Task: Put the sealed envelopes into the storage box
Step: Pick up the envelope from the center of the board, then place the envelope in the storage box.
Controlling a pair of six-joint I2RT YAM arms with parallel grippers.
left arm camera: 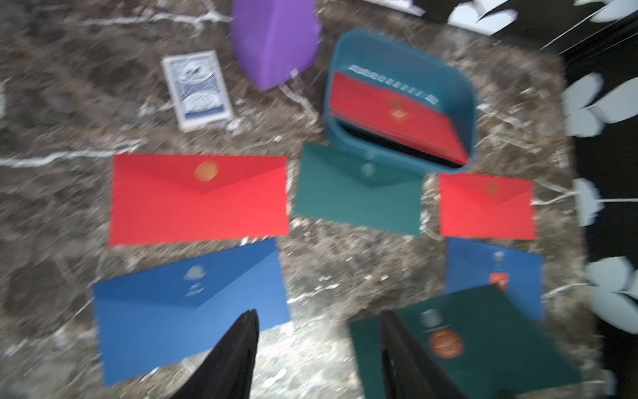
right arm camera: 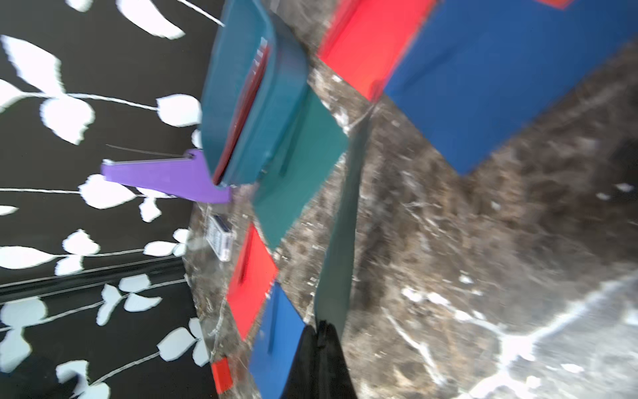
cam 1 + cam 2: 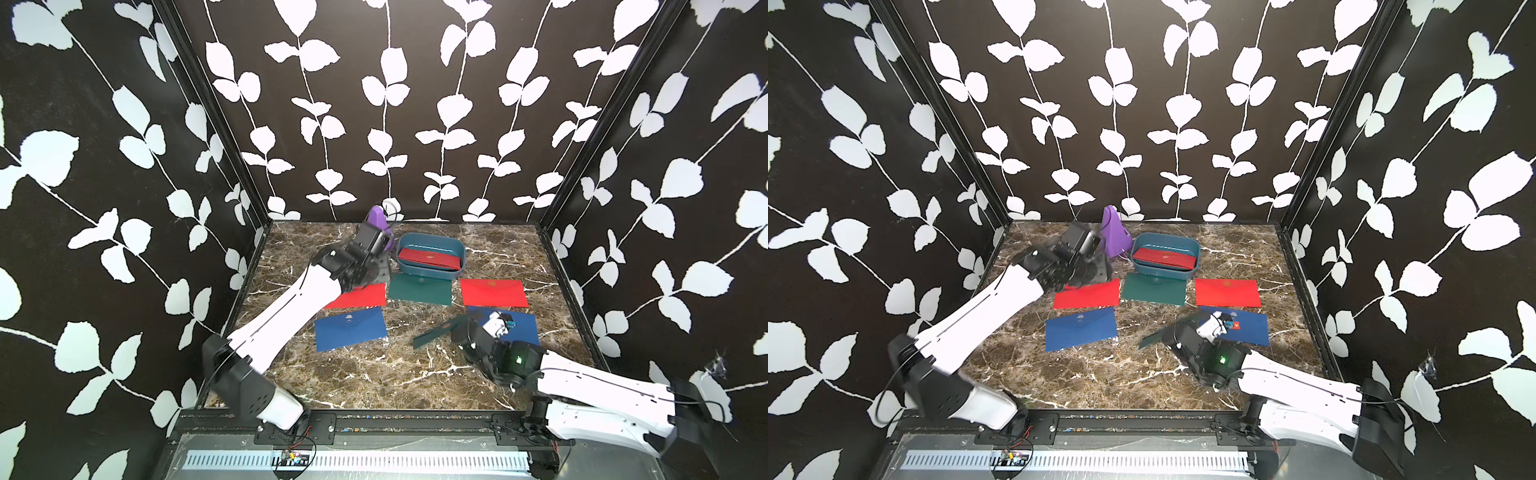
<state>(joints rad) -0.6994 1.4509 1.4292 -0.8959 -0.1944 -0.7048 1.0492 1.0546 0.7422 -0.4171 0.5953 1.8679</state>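
The teal storage box (image 3: pixel 457 249) (image 1: pixel 404 55) stands at the back of the table with a red envelope (image 3: pixel 432 259) leaning inside it. On the marble lie two red envelopes (image 3: pixel 359 296) (image 3: pixel 493 293), a green one (image 3: pixel 419 289) touching the box's front, and two blue ones (image 3: pixel 351 328) (image 3: pixel 521 328). My right gripper (image 3: pixel 459 328) (image 2: pixel 322 323) is shut on a dark green envelope (image 3: pixel 434 333) (image 2: pixel 336 259) with an orange seal (image 1: pixel 445 343), lifted edge-on off the table. My left gripper (image 3: pixel 376 270) (image 1: pixel 320 312) hovers open left of the box, with nothing between its fingers.
A purple pyramid (image 3: pixel 379 218) (image 1: pixel 274 41) stands just left of the box. A white printed card pack (image 1: pixel 196 89) lies left of the pyramid, hidden by my left arm in both top views. A small red block (image 2: pixel 222 374) sits near the table's left edge.
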